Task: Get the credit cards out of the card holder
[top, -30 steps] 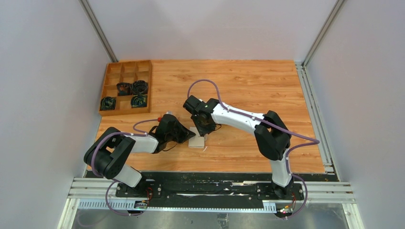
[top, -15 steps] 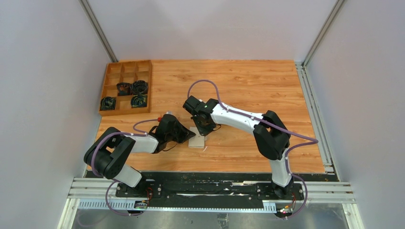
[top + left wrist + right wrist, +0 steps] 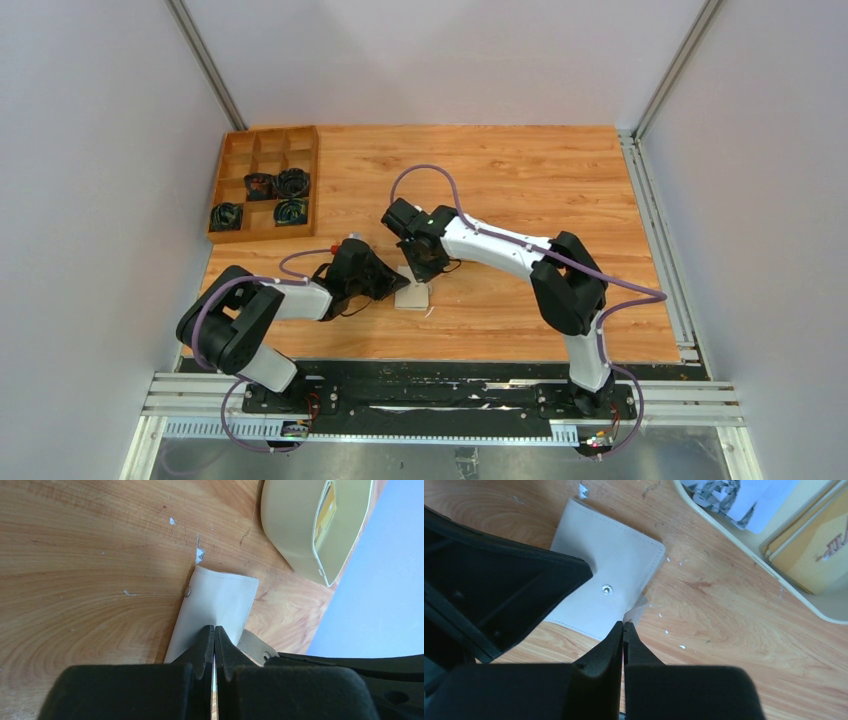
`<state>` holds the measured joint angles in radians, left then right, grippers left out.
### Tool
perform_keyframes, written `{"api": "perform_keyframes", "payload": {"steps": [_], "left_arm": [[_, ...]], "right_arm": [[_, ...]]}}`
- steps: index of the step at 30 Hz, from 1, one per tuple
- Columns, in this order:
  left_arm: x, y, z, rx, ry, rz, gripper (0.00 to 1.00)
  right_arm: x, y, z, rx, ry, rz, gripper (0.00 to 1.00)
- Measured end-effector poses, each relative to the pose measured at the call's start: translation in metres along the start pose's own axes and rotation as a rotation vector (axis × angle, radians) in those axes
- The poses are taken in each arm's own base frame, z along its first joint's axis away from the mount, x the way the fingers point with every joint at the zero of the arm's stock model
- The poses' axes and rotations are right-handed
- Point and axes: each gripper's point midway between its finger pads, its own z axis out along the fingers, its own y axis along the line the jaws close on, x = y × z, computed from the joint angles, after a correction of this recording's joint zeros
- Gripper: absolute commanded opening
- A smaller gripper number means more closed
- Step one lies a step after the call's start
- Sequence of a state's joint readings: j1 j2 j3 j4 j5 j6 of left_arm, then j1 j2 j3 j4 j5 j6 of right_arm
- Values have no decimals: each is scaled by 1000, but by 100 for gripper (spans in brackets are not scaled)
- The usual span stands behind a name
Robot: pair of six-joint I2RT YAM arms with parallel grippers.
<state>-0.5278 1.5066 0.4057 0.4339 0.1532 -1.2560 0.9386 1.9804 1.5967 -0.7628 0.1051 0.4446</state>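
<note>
Left gripper is clamped on the cream folding card holder. Right gripper pinches its snap tab. Best to peel the tab up slowly, with the holder pinned.

The left gripper and right gripper meet at the cream card holder, near centre; a wooden compartment tray sits far left.
</note>
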Motion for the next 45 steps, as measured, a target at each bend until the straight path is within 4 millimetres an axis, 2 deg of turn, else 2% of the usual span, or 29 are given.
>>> {"api": "perform_keyframes", "payload": {"steps": [9,17,23,39,45], "left_arm": [[0,0,0,0,3,4,0],[0,0,0,0,3,4,0],[0,0,0,0,3,4,0],[0,0,0,0,3,4,0],[1,0,1,1,4,3,0]], "right_arm": [[-1,14,17,-54,14,1,0],[-5,19,22,-80,-6,5,0],[-4,20,28,-81,-5,10,0],[-5,17,28,-45,-18,6,0],[-2,8,30,13,-11,-9,0]]}}
